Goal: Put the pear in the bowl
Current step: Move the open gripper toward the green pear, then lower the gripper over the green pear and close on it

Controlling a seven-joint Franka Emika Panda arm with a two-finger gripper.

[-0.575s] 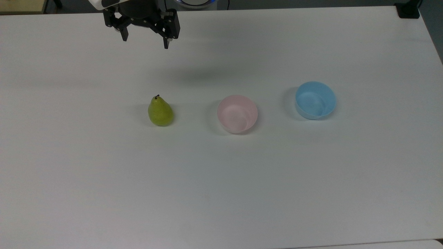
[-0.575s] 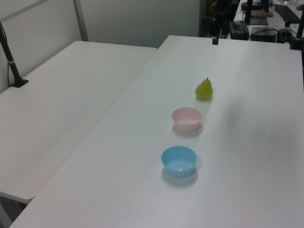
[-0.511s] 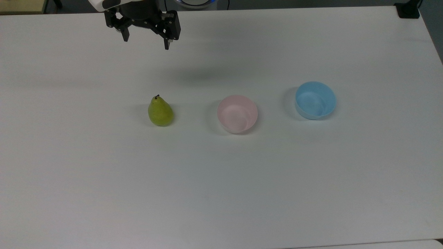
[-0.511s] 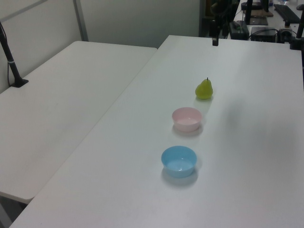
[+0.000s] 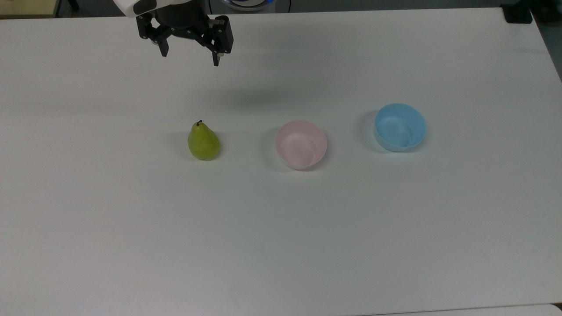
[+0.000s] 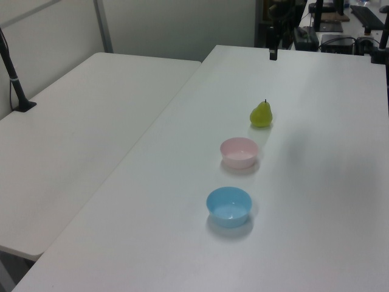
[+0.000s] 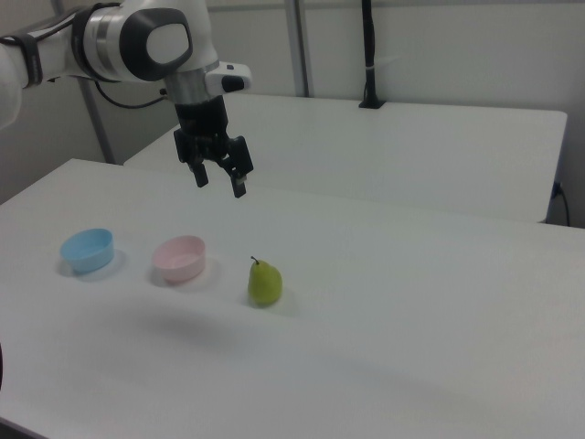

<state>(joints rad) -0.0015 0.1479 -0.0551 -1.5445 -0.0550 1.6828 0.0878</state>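
Observation:
The yellow-green pear (image 5: 203, 141) (image 6: 261, 115) (image 7: 264, 283) stands upright on the white table, stem up. The pale pink bowl (image 5: 301, 144) (image 6: 239, 152) (image 7: 179, 258) sits beside it, to the top view's right, with nothing inside. My gripper (image 5: 190, 59) (image 7: 219, 185) hangs open and holds nothing, well above the table. In the top view it is near the upper edge, above the pear and a little to its left. In the right view it is high above the gap between pear and pink bowl.
A light blue bowl (image 5: 400, 127) (image 6: 229, 206) (image 7: 88, 250) stands past the pink one, at the top view's right. A second white table (image 6: 73, 140) adjoins in the left view. A black clamp (image 5: 517, 13) sits on the table's far right corner in the top view.
The gripper has shifted slightly toward the top view's right and downward in that picture. Pear and bowls have not moved.

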